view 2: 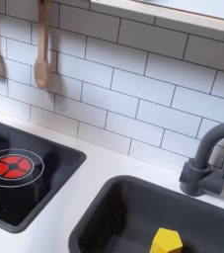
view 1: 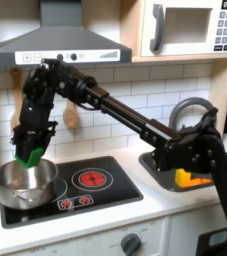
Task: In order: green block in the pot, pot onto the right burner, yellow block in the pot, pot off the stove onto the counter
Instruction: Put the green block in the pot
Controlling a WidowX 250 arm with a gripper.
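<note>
Black gripper (view 1: 29, 152) at the end of a long black jointed arm (view 1: 115, 98), pointing down, jaws clamped narrowly on the green block (view 1: 28, 158), held just above the pot (view 1: 25, 181) over the middle of its opening. Block in the air, apart from the pot floor as far as can be told. Shiny silver pot, round and shallow, sitting on the burner at the first exterior view's left, hiding most of that ring. Beside it, the second red ring burner (view 1: 91, 179) bare on the glossy black stove (view 1: 120, 189) (also seen in the second exterior view (view 2: 15, 164), at the second exterior view's left). Pale counter (view 1: 155, 203) around the cooktop in both exterior views (view 2: 74, 203). Dark grey sink (view 1: 157, 172) at the first exterior view's right, partly behind the arm's base; inside it the yellow block (view 1: 184, 174) beside an orange piece (view 1: 197, 181). In the second exterior view, yellow block (view 2: 166, 241) resting on the sink (view 2: 123, 212) floor near the bottom edge, with the dark arched faucet (view 2: 207, 158) just behind the basin at the second exterior view's right. White tiled wall behind; wooden utensils (view 2: 41, 44) hanging on it. Grey range hood (view 1: 55, 42) above the stove, microwave (view 1: 190, 25) at the first exterior view's upper right.
</note>
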